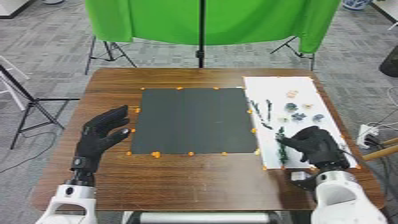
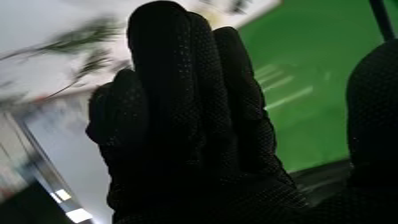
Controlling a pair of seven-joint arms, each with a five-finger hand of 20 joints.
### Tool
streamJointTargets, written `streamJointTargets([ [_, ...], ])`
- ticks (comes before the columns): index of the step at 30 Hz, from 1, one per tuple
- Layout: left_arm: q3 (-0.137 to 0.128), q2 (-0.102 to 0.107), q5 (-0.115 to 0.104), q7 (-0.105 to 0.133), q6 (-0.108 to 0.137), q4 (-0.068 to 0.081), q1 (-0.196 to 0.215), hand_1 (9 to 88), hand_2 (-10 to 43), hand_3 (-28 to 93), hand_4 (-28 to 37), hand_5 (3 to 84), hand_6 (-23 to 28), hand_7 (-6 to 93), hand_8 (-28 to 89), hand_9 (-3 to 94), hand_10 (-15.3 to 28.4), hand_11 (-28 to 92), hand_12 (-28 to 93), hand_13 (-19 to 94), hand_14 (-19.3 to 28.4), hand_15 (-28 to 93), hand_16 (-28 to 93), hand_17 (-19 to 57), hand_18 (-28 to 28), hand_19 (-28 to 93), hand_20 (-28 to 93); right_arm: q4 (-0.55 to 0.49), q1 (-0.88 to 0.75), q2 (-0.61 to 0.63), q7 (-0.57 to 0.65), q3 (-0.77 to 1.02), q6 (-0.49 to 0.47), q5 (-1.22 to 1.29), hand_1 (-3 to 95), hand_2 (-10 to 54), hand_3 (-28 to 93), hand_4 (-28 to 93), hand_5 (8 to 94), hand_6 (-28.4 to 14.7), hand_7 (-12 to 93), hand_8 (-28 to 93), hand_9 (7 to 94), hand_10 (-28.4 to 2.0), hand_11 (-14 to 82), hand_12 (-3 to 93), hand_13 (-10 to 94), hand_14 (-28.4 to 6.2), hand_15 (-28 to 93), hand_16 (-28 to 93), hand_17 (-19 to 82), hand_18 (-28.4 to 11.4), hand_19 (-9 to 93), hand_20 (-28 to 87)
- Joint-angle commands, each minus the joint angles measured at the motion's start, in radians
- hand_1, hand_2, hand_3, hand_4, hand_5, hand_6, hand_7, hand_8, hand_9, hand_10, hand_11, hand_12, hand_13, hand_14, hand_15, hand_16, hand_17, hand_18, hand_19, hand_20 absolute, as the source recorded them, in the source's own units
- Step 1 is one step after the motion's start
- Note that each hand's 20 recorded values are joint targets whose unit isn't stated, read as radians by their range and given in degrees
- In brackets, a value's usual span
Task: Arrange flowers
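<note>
We locate the loose flower parts on the white sheet point(image 1: 258, 86), to the right of the dark mat point(image 1: 195, 120). The blue heads point(image 1: 290, 107) and the peach head point(image 1: 292, 93) lie apart from the stems. Two thin sprigs point(image 1: 269, 106) lie along the mat side of the sheet, and the green stem point(image 1: 282, 155) lies beside the right hand point(image 1: 311, 142).

We judge every piece to be very light. The green stem is probably thin and springy, with leaves that bend or catch on the glove; we would pinch it at a bare length of stalk, near its middle. The heads are likely soft and easily crushed, so we would grip them low and lightly, at the base. Slim stalks may roll or slip against the fabric.

The right hand's fingers are curled in, possibly around a stem. The left hand point(image 1: 98, 137) is at the mat's other side, fingers extended and thumb apart, grasping nothing.

We cannot confirm whether the right hand touches the green stem. The hand hides part of the sheet, and possibly some of the leaves. In the right wrist view the foliage is blurred, and we cannot match it to particular stems.
</note>
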Motion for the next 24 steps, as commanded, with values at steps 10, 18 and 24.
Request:
streamJointTargets([
  [10, -0.004, -0.012, 0.024, -0.047, -0.049, -0.003, 0.002, 41.5, -9.5, 59, -13.2, 45.5, 2.9, 13.8, -7, 39.4, 12.1, 18, 12, 33, 16.4, 33, 1, 7.3, 17.0, 26, 32, 0.121, 0.158, 0.095, 0.004, -0.171, -0.047, -0.131, 30.8, -9.5, 60, -28, 72.8, -5.3, 19, -6, 80.5, -15.1, 24.6, 20.9, 87, -6.2, 48, 24, 66, -6.8, 86, 30],
  [18, -0.009, -0.014, 0.025, -0.059, -0.059, -0.008, 0.01, 41.3, -9.5, 59, -13.1, 45.5, 3.0, 13.7, -7, 39.3, 12.0, 18, 12, 33, 16.4, 33, 1, 7.0, 16.9, 26, 32, 0.152, 0.19, 0.092, 0.049, -0.224, -0.108, -0.148, 36.7, -9.5, 62, -25, 74.2, -5.1, 21, -5, 82.4, -15.2, 27.2, 22.0, 90, -5.0, 47, 27, 68, -5.4, 87, 30],
  [24, -0.014, -0.018, 0.028, -0.066, -0.074, -0.01, 0.017, 41.2, -9.5, 59, -13.2, 45.5, 3.1, 13.6, -7, 39.2, 12.1, 18, 12, 33, 16.4, 33, 1, 6.9, 16.9, 26, 32, 0.168, 0.184, 0.071, 0.062, -0.263, -0.134, -0.15, 69.6, -9.5, 13, 8, 75.9, -4.7, 22, 17, 85.2, -13.2, 28.7, 32.3, 92, -3.5, 48, 27, 71, -3.6, 85, 36],
])
